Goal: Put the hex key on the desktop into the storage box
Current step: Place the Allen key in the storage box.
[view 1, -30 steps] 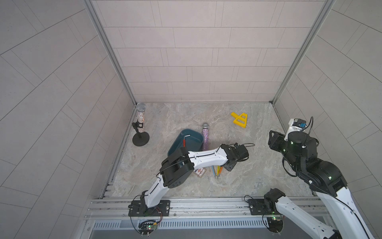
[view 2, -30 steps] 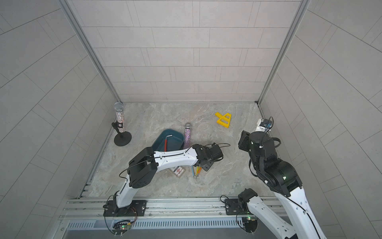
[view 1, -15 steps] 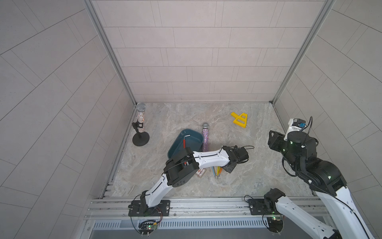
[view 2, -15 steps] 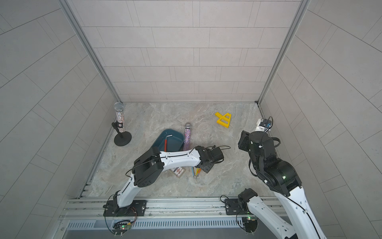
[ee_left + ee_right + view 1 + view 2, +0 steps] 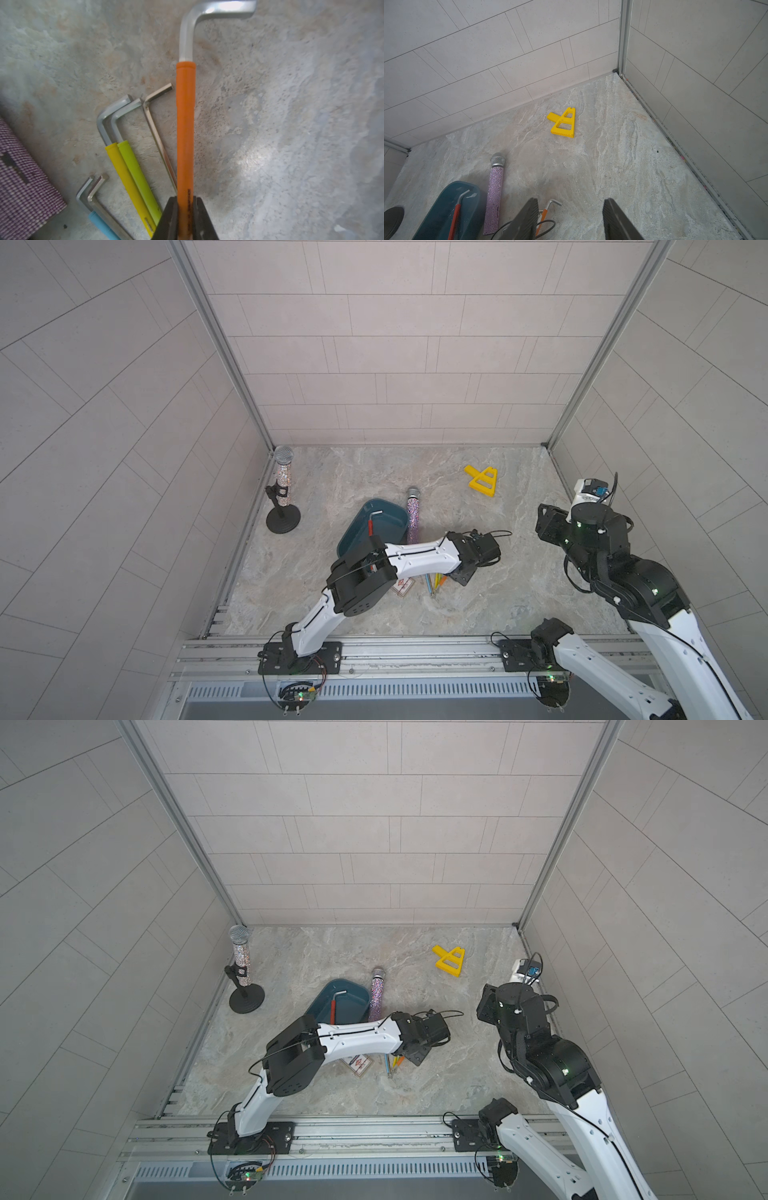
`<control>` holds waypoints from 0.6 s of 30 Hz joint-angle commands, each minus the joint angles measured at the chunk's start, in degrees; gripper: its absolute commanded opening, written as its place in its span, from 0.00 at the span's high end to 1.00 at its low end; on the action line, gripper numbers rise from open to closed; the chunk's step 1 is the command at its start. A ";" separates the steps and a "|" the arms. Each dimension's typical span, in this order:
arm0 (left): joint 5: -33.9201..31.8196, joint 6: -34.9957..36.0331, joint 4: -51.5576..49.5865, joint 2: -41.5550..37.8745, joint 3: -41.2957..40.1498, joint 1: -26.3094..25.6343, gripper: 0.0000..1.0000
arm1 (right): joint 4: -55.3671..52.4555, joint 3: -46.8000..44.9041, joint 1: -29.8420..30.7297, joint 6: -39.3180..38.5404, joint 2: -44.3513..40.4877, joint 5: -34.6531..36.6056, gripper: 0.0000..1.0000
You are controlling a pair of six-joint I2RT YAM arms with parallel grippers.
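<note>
My left gripper (image 5: 185,200) is shut on the sleeve of an orange-sleeved hex key (image 5: 185,124), whose bent steel end points away from the jaws, low over the desktop (image 5: 291,124). Beside it lie several other hex keys, among them a yellow one (image 5: 124,178), a green one (image 5: 138,172) and a blue one (image 5: 99,226). In both top views the left gripper (image 5: 459,574) (image 5: 415,1057) is right of the teal storage box (image 5: 390,519) (image 5: 355,999), which holds a red-sleeved hex key (image 5: 370,526). My right gripper (image 5: 570,200) (image 5: 550,522) hovers open and empty at the right.
A glitter microphone (image 5: 413,514) lies against the box's right side. A second microphone stands in a black stand (image 5: 283,506) at the far left. A yellow plastic piece (image 5: 482,480) lies at the back right. A small printed card box (image 5: 403,585) sits beside the keys.
My left gripper's jaws have closed onto the orange hex key, and the left arm's elbow has shifted slightly. The right arm has shifted slightly to the left.
</note>
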 commanded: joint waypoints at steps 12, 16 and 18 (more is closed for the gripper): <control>-5.77 -1.04 1.68 -26.84 -10.92 8.50 0.98 | 0.00 -0.70 0.12 -0.30 0.14 -0.13 0.45; -3.04 -0.29 3.24 -34.72 -20.58 16.46 0.99 | 0.56 -0.87 0.12 -0.39 0.50 -0.91 0.45; -1.30 -0.27 3.88 -37.35 -24.39 20.50 0.99 | 0.82 -0.93 0.11 -0.32 0.76 -1.19 0.45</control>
